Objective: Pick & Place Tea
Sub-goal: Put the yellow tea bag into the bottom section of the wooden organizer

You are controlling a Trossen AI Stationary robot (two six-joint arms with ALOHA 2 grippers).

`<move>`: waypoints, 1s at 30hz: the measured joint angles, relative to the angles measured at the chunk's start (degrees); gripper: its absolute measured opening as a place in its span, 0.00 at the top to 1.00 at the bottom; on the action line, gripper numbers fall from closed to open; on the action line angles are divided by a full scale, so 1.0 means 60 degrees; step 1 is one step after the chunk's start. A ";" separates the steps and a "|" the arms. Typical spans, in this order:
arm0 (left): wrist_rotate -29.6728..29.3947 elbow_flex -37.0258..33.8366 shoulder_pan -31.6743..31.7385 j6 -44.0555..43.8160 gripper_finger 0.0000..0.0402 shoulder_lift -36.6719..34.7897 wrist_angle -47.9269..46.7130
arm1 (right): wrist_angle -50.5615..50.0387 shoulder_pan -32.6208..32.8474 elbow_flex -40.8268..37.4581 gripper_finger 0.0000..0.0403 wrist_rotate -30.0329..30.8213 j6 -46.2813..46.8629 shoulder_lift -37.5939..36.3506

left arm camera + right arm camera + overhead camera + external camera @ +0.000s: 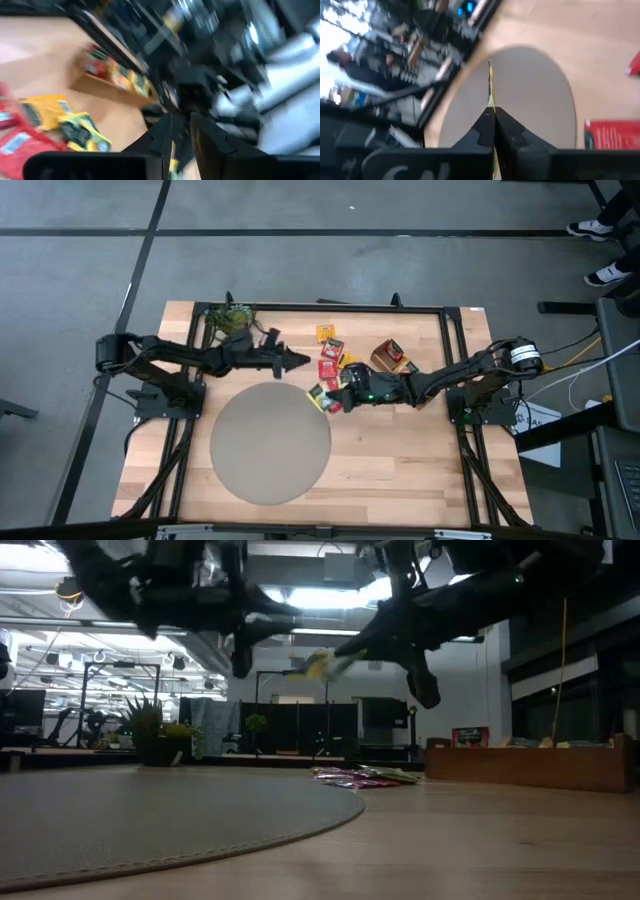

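The high view is lit evenly and is sharp, with only soft shadows seen under the arms on the bench point(400, 460). In the low view the arms are shown as dark shapes against bright ceiling lights point(330, 595), and glare is seen there. Both wrist views are badly smeared by blur, most of all the far room.

Red, yellow-orange and green-and-black tea sachets point(330, 358) lie on the pale wooden table point(400, 460) near its far edge, beside a plain grey round mat point(270, 442); both arms are dark.
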 joint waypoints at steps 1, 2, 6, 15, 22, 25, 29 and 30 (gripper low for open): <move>-0.0509 -0.0266 -0.0016 -0.0419 0.83 0.0012 0.0434 | 0.0084 -0.0004 0.0003 0.99 0.0241 0.0077 0.0003; -0.1037 -0.0513 -0.0016 -0.0757 0.83 0.0013 0.0677 | 0.0176 -0.0004 0.0000 0.99 0.0571 0.0182 0.0003; -0.2199 -0.1308 0.0041 -0.1802 0.80 0.0031 0.1159 | 0.0689 -0.0044 0.0000 0.99 0.1804 0.0464 0.0007; -0.1973 -0.1651 -0.0008 -0.2705 0.63 0.0031 0.1571 | 0.1543 -0.0660 0.0000 0.99 0.2146 0.0433 0.0011; -0.1769 -0.1196 -0.0104 -0.2622 0.55 0.0031 0.1571 | 0.2349 -0.1219 0.0000 0.99 0.1295 0.0410 0.0014; -0.1693 -0.0855 -0.0197 -0.1993 0.55 0.0031 0.1563 | 0.2469 -0.1337 0.0000 0.99 0.1214 0.0411 0.0014; -0.1700 -0.0464 -0.0320 -0.1548 0.57 0.0031 0.0945 | 0.2794 -0.1359 0.0000 0.99 0.1210 0.0370 0.0014; -0.1700 -0.0414 -0.0346 -0.1532 0.57 0.0031 0.0627 | 0.2885 -0.1359 0.0000 0.99 0.1213 0.0347 0.0014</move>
